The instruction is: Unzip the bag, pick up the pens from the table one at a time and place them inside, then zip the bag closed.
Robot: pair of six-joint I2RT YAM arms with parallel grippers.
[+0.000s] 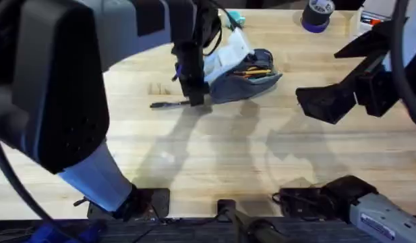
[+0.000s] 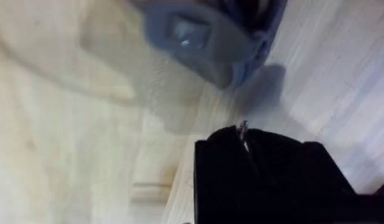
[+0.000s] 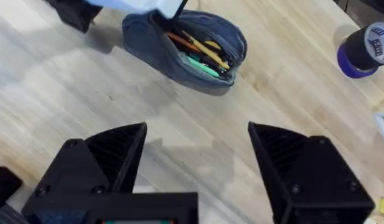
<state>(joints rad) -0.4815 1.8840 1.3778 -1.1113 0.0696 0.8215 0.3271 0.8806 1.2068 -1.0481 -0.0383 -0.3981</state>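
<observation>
Left gripper (image 1: 193, 94) clamped on black pen (image 1: 168, 104) on the bench (image 1: 214, 155) beside open bag (image 1: 245, 71); right gripper (image 3: 198, 155) spread wide.

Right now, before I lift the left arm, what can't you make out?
- Whether the left pincer grips the black pen: in the overhead view the arm covers the contact, and in the left wrist view the pincer's own body hides the barrel.
- The far end and zip pull of the bag: in the overhead view they are hidden behind that arm.
- The bag's contents besides the green pen: in the right wrist view they overlap.
</observation>
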